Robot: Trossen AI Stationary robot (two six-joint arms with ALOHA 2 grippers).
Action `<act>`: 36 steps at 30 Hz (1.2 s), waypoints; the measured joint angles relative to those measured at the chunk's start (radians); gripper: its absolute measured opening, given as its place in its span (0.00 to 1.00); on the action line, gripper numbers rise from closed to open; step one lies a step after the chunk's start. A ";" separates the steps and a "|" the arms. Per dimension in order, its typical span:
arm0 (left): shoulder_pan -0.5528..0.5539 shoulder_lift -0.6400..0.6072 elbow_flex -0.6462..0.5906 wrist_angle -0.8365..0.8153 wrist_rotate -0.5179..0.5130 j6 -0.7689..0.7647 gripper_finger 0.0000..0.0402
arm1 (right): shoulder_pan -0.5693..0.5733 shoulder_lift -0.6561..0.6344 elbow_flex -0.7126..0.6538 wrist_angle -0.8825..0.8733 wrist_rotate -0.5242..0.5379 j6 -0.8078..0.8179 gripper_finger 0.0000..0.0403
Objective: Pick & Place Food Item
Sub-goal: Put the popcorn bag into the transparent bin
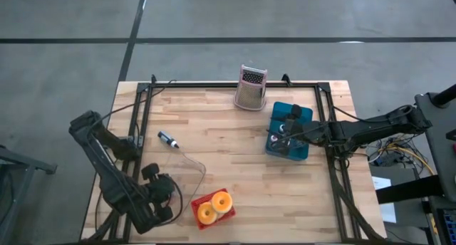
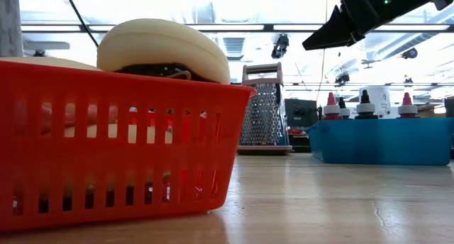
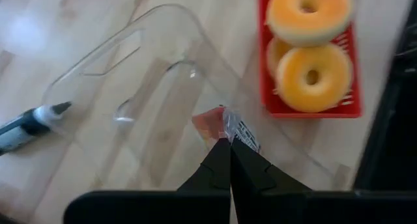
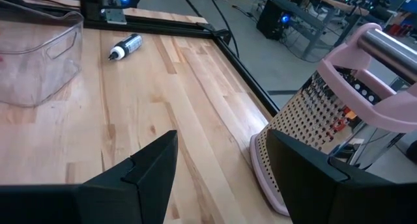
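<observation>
Near the front left corner of the table, the left gripper (image 3: 229, 160) has its two dark fingers pressed together, with no gap between the tips. The tips are at a small red and white label or packet, by a clear plastic container; whether they pinch that or the thin wall I cannot tell. The container is transparent, with rounded corners, and the wood shows through it. The left arm is folded low along the table's left side.

Just beside the container stands a red plastic basket (image 3: 267, 74) with slotted walls. Two doughnuts lie in it, glossy and yellow-orange, one doughnut (image 3: 309, 13) resting partly on the other doughnut (image 3: 312, 77).

A small dark bottle (image 1: 168, 139) with a white tip lies on its side on the wooden boards, behind the container.

Over the blue bin (image 1: 301, 114) at the right back, the right gripper (image 4: 221, 164) has its fingers partly open and holds nothing. The right arm reaches in nearly level from the right edge. The bin holds small bottles with red and dark caps. A pink metal grater (image 4: 339, 120) with punched holes stands upright near the back edge.
</observation>
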 joint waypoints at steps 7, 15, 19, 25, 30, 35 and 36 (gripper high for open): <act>0.011 -0.018 -0.014 0.054 0.005 0.080 0.00 | 0.000 0.000 0.001 -0.001 0.000 -0.003 0.57; 0.023 -0.019 -0.042 0.112 0.094 0.107 0.00 | 0.000 0.000 0.001 -0.001 0.000 -0.005 0.57; 0.023 -0.019 -0.041 0.165 0.124 0.164 0.00 | 0.000 0.000 0.001 -0.001 0.000 -0.006 0.57; 0.051 -0.026 -0.041 0.183 0.149 0.260 0.00 | 0.000 0.000 0.001 -0.002 0.000 -0.007 0.57; 0.104 -0.031 -0.076 0.147 0.193 0.345 0.00 | 0.000 0.000 0.001 -0.002 0.000 -0.006 0.57; 0.182 -0.052 -0.204 0.234 0.286 0.406 0.00 | 0.000 0.000 0.001 -0.002 0.000 -0.004 0.57; 0.195 -0.059 -0.234 0.259 0.305 0.422 0.00 | 0.000 0.000 0.001 -0.002 0.000 -0.004 0.57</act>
